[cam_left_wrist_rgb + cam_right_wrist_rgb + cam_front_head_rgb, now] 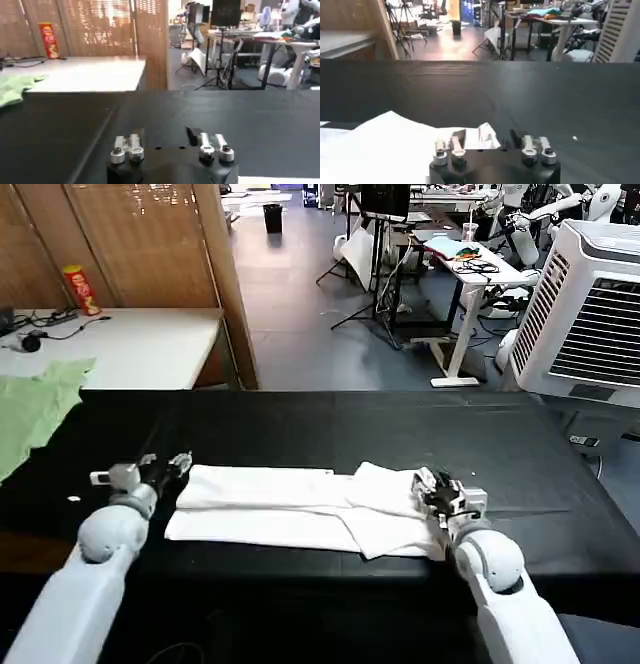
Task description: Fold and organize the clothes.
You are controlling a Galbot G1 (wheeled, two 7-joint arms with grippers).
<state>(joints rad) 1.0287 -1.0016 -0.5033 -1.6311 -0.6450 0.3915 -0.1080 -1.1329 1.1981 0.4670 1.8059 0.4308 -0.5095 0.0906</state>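
A: Where is the T-shirt (pixel 300 509) right now?

B: It lies flat on the black bench (pixel 330 424) in front of me, folded into a long white band running across from my left to my right, with a looser folded flap bunched at the right end.

A: And your left end effector (pixel 160 467)?

B: It sits low over the bench just beside the band's left end, fingers spread apart with nothing between them; in my left wrist view there is only black cloth ahead of them.

A: The right end effector (pixel 432 486)?

B: It rests over the shirt's right end, on the bunched flap. My right wrist view shows its fingers (pixel 527 146) standing apart, white fabric under and beside the left one, not pinched.

A: Anything else nearby?

B: A light green garment (pixel 35 409) lies at the far left corner, well apart from the shirt.
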